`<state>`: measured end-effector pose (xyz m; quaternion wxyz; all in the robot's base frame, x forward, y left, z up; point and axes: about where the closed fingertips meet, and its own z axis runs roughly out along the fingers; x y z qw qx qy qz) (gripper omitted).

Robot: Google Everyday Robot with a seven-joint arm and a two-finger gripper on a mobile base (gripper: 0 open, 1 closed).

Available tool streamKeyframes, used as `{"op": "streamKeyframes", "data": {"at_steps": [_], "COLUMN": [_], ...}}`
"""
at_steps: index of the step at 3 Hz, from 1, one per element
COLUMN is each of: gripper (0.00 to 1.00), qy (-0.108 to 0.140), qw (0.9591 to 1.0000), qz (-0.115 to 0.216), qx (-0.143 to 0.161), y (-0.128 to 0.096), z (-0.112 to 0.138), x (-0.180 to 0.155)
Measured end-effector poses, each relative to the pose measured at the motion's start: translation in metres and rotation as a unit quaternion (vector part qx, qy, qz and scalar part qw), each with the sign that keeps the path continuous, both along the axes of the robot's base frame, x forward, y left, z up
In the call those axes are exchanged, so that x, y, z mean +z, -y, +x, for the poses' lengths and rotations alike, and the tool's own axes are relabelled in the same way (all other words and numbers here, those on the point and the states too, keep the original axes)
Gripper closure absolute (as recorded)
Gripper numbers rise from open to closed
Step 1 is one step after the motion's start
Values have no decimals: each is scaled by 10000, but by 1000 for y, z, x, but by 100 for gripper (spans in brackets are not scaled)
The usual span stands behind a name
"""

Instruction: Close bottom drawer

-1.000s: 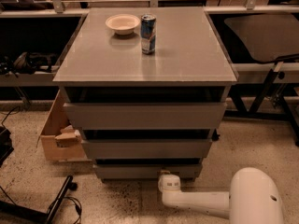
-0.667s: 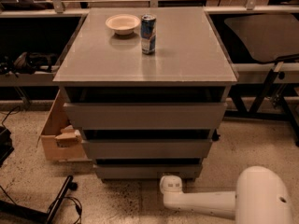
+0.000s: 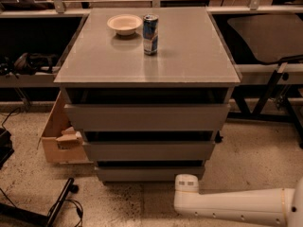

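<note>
The bottom drawer (image 3: 149, 173) is the lowest and narrowest of three grey fronts on the cabinet, with a dark gap above its panel. It stands near the floor, set back from the middle drawer (image 3: 149, 150) and the top drawer (image 3: 147, 117). My white arm (image 3: 236, 206) reaches in from the lower right, low over the floor. Its rounded end (image 3: 187, 183) lies just in front of the bottom drawer's right part. My gripper is in view; it is this rounded end.
A white bowl (image 3: 124, 23) and a blue can (image 3: 150, 28) stand on the cabinet top (image 3: 189, 56). An open cardboard box (image 3: 59, 138) sits on the floor left of the cabinet. A black bar and cables (image 3: 61, 205) lie at the lower left. Dark frames (image 3: 274, 86) stand at right.
The arm's rounded end has shifted a little to the right along the bottom drawer's front. The drawers look unchanged.
</note>
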<state>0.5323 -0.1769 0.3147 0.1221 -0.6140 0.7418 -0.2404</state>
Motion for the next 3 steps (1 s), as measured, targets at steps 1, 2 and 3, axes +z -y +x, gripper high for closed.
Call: {"op": "streamKeyframes", "data": {"at_steps": [1,2,3], "gripper": [100,100,82], "qy": [-196,-149,-182], "qw": [9977,9900,9708], "qz": [-632,-1146,-1524], "qx": [-157,-808,-1844], "y": [19,44,76], "z": [-35,-46,-88], "x": [85,186,266]}}
